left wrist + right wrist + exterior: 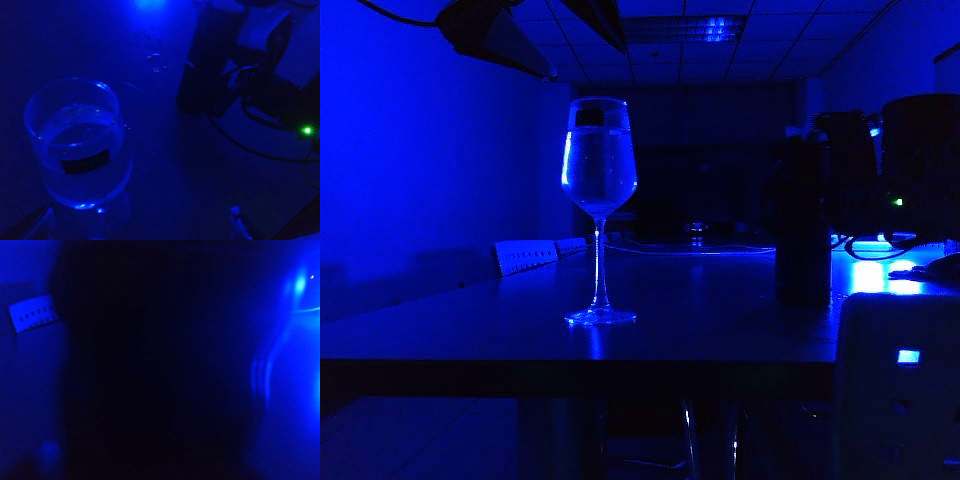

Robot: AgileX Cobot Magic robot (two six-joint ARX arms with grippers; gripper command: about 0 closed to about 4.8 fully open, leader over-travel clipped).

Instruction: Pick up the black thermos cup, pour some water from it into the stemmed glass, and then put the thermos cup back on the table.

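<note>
Dark glossy table (470, 335), thick front edge, blue reflections. Stemmed glass (599, 200) upright on it left of centre, liquid in bowl, foot flat on top. Black thermos cup (803, 225) upright to right, well apart from glass. Pale chair backs (526, 255) at far left edge. Cables (880, 250) far right.

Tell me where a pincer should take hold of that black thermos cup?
Around the middle of the black thermos cup, coming in level from the right side: it stands upright, its sides are straight, and the stemmed glass stands well clear to its left.
</note>
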